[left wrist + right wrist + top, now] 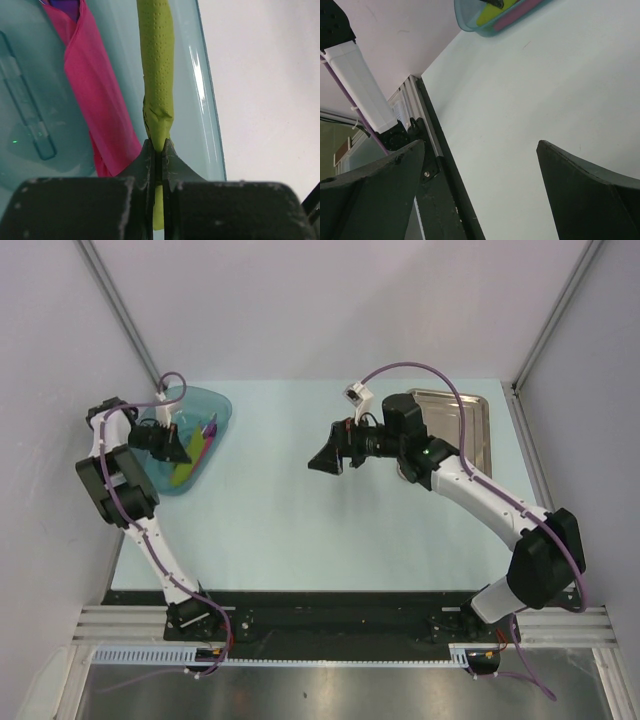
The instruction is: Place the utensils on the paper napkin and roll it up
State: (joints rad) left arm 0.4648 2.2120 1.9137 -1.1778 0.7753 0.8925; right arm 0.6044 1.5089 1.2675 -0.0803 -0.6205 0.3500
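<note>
The paper napkin [156,60], a slim lime-green roll of dimpled paper, lies in the smooth translucent teal tub [120,60]. Its long axis runs straight ahead from the left gripper [156,147], whose matte black fingers pinch its creased middle, and a pink roll [95,90] lies just left of them. The right gripper [480,145] hangs over the pale table [545,75], its wedge-shaped fingers spread wide.

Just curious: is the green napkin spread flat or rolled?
Rolled, or at least bunched narrow: the napkin shows as a slim tube in the tub, pinched by the left gripper.
</note>
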